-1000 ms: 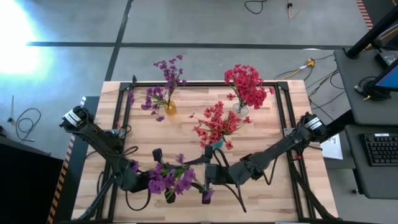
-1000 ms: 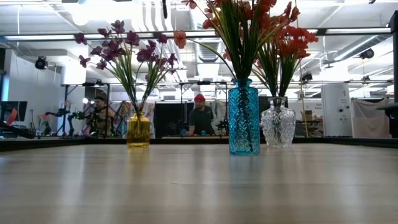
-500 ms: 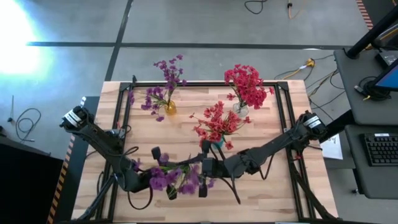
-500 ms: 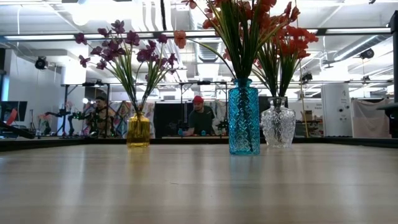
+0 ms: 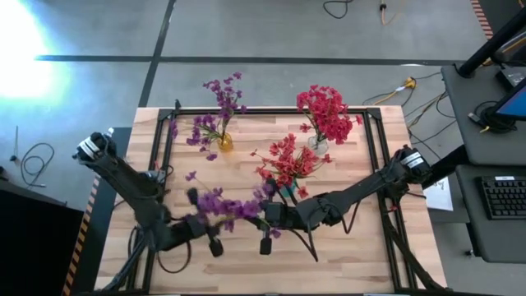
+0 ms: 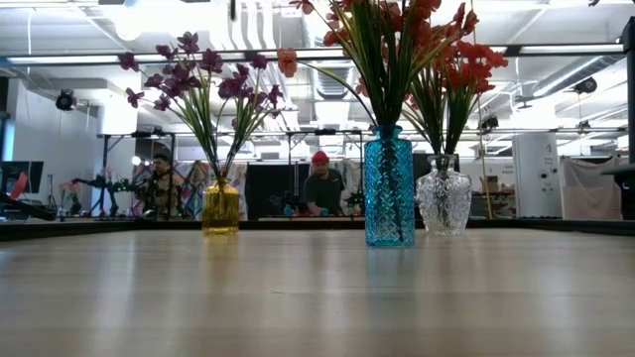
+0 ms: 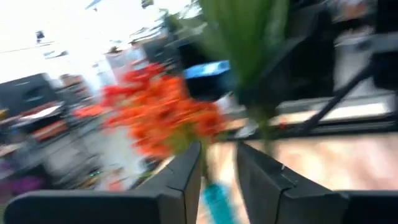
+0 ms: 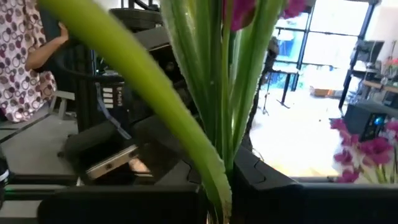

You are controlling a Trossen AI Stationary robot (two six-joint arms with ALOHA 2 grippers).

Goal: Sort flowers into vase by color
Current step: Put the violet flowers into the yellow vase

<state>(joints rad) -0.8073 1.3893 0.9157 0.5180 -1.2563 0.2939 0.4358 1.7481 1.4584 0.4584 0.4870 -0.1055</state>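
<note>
Your right end effector is closed on the purple flowers' stems; left end effector is slightly open, empty. The bunch could slip if you swing fast.

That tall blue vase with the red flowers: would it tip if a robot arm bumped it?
Probably fairly easily. The blue vase is tall and narrow, and its red flowers spread well above it, so it looks top-heavy. It seems to be thick patterned glass, which would add some steadying weight but could break in a fall. It may slide on the smooth wooden table before toppling.
</note>
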